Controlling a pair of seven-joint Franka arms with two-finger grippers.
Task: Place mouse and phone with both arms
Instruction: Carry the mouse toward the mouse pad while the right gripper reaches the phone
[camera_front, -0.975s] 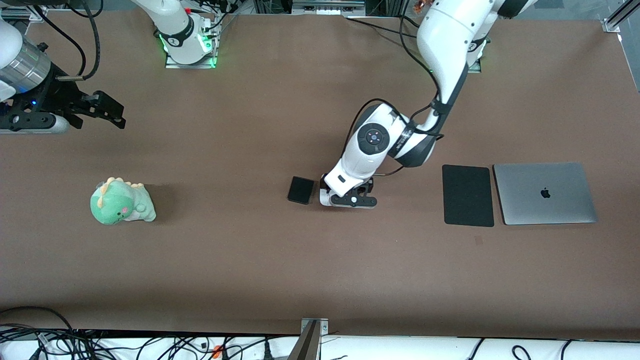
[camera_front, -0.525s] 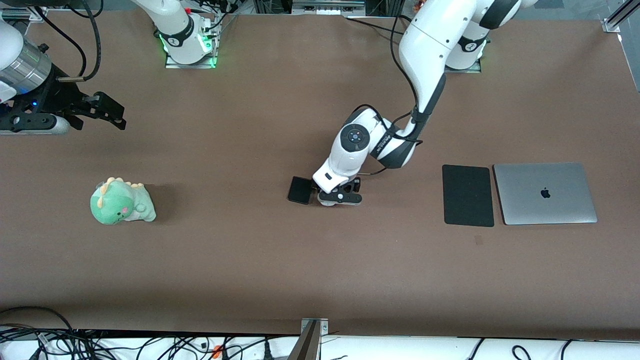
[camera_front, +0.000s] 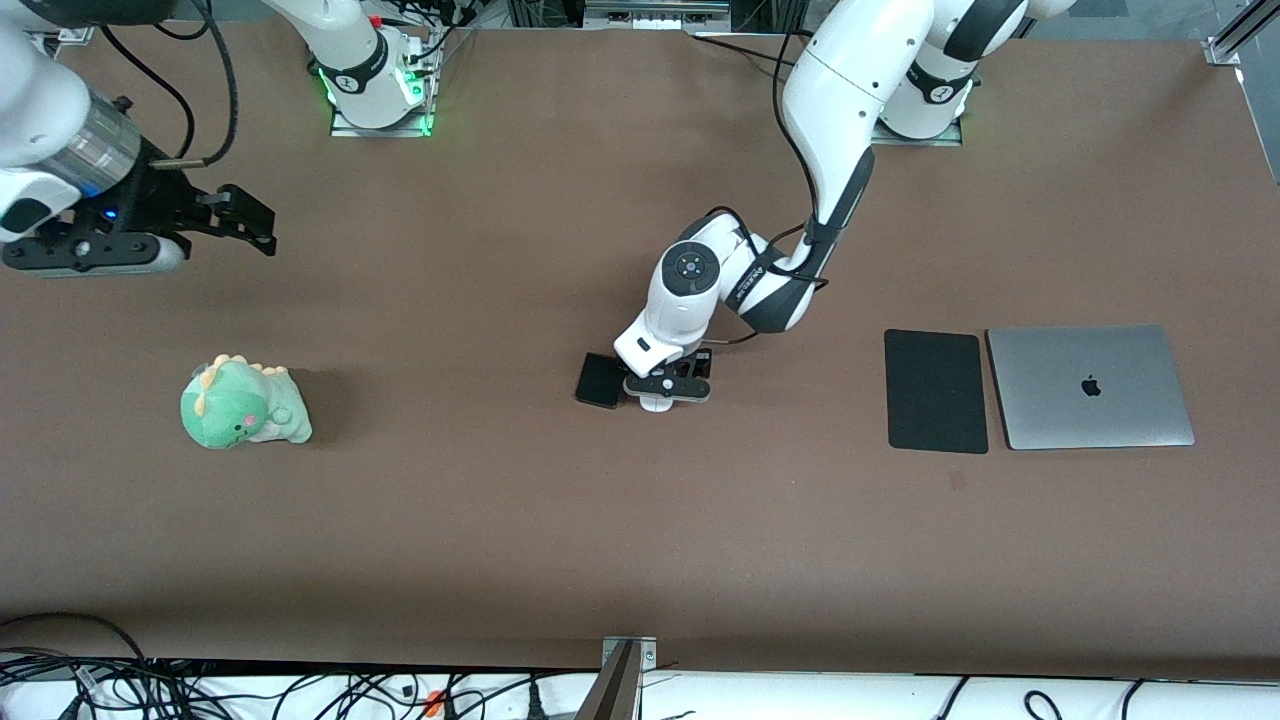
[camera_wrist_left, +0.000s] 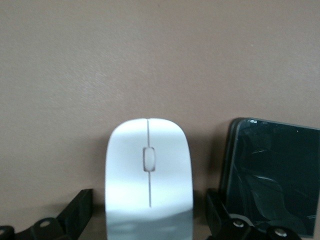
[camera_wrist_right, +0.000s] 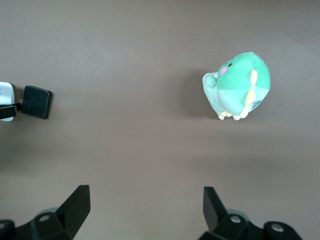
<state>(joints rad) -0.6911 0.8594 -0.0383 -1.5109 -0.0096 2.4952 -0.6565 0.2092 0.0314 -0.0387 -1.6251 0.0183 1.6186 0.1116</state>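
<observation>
The white mouse (camera_front: 657, 404) lies on the brown table mid-way along it, mostly hidden under my left gripper (camera_front: 663, 391). In the left wrist view the mouse (camera_wrist_left: 149, 175) sits between the open fingers (camera_wrist_left: 79, 211), with a gap on each side, and my left gripper (camera_wrist_left: 148, 214) straddles it low over the table. The black phone (camera_front: 601, 381) lies flat right beside the mouse, toward the right arm's end; it also shows in the left wrist view (camera_wrist_left: 272, 180) and in the right wrist view (camera_wrist_right: 37, 101). My right gripper (camera_front: 252, 220) (camera_wrist_right: 145, 204) hangs open and empty over bare table.
A green plush dinosaur (camera_front: 243, 403) (camera_wrist_right: 240, 87) sits toward the right arm's end. A flat black mouse pad (camera_front: 936, 390) and a closed grey laptop (camera_front: 1090, 386) lie side by side toward the left arm's end.
My left gripper has moved toward the phone and settled over the mouse. My right arm has shifted slightly toward the table's middle.
</observation>
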